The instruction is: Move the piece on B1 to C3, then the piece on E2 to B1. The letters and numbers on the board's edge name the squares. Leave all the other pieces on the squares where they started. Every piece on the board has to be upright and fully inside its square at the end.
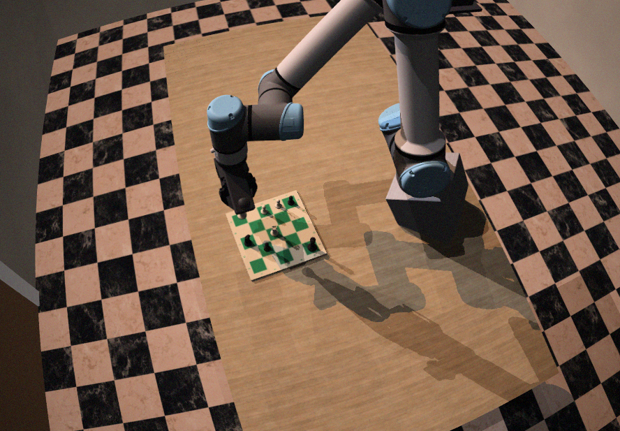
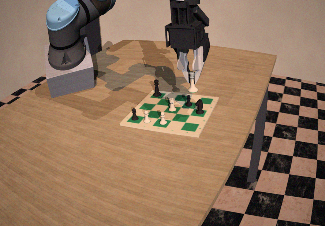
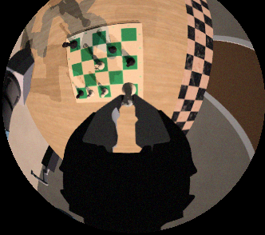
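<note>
A small green and cream chessboard lies on the wooden table and also shows in the top view and in the wrist view. My gripper is shut on the head of a tall white piece and holds it upright in the air, clear of the board. In the top view the white piece hangs over a corner of the board. In the wrist view the white piece sits between my fingers over a corner square.
On the board stand a tall black piece, a white rook, a black pawn, a black knight, another black pawn and two white pawns. The arm's base block stands at the back left.
</note>
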Controlling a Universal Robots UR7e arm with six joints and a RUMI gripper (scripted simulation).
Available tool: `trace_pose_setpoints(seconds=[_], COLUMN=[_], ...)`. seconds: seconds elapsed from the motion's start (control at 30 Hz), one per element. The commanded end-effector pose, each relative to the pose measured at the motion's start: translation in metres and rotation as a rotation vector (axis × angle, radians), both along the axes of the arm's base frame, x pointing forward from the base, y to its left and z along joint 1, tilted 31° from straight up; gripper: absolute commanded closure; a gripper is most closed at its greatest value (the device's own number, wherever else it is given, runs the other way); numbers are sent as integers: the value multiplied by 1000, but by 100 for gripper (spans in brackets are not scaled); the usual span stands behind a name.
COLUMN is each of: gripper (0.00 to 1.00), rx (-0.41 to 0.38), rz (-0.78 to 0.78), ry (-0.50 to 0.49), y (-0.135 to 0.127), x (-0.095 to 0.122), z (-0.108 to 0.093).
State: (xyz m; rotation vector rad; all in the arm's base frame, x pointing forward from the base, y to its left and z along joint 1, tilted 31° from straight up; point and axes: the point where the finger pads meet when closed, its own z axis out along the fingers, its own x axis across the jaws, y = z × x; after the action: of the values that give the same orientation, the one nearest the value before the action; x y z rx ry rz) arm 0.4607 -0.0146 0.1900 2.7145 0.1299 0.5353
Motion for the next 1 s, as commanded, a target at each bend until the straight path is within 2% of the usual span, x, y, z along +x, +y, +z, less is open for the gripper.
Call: trace_pose_setpoints(seconds=[0.0, 0.07, 0.3, 0.5, 0.97], gripper=[100, 100, 100, 100, 100], rx=[0, 0, 0, 0, 0], rz=[1, 1, 1, 1, 1], ry=[-2, -2, -2, -2, -2], y=[-7, -7, -18, -24, -26], x=[10, 10, 23, 30, 32], z=[-19, -19, -48, -62, -66])
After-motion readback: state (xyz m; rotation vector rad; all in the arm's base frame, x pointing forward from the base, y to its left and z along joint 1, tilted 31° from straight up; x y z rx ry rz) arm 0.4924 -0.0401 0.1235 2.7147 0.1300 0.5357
